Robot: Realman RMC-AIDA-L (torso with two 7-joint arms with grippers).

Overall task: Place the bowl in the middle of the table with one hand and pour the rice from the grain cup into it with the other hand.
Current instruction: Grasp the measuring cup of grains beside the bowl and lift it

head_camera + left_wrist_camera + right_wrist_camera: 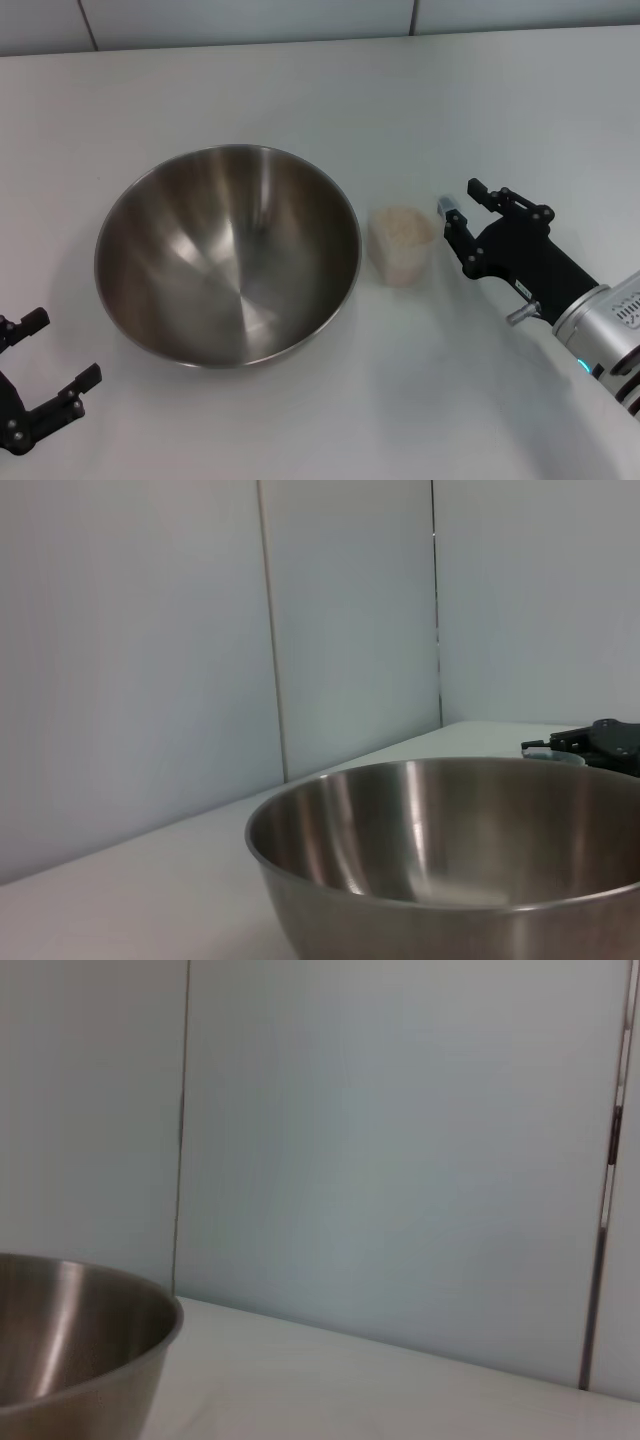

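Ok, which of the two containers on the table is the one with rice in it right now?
The small clear grain cup, full of rice, between the bowl and the open right gripper. The bowl is empty.

I can't read any words, numbers, labels or signs in my camera views. The bowl [228, 255] has no writing on it, and neither does the grain cup [402, 243]. The surface [400, 90] is plain too. The right pincer [468, 215] and the left pincer [40, 375] show no brand name that I can make out.
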